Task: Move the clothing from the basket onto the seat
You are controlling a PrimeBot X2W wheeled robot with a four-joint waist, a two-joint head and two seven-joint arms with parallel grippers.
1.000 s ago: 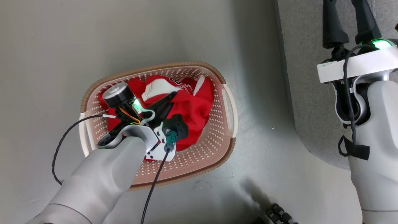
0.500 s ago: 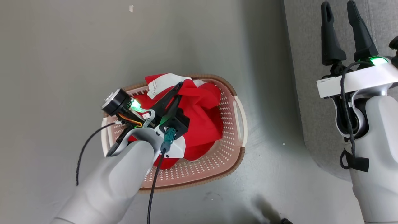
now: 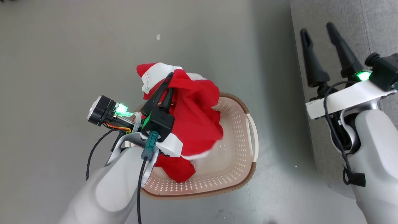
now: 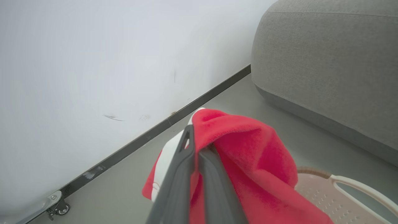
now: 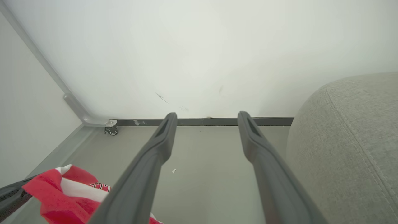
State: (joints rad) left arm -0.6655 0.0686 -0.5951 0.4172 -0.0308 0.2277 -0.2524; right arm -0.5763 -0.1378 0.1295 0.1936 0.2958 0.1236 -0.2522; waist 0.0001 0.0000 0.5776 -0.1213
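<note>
My left gripper is shut on the clothing, a bunch of red fabric with white trim that hangs from the fingers above the basket. The lower folds of the fabric still dip inside the basket's perforated walls. In the left wrist view the shut gripper pinches the red clothing, with the basket's handle below it and the grey seat beyond. My right gripper is open and holds nothing, hovering over the seat. In the right wrist view this gripper points at the floor beside the seat, and the clothing shows at the lower left.
The basket stands on a grey floor left of the seat. A white wall with a dark baseboard lies ahead, and a caster wheel stands at its foot. A small white scrap lies on the floor.
My left gripper has risen with the clothing, lifting most of the red fabric out of the basket. The head camera has shifted, so the basket and right arm sit lower in the picture.
</note>
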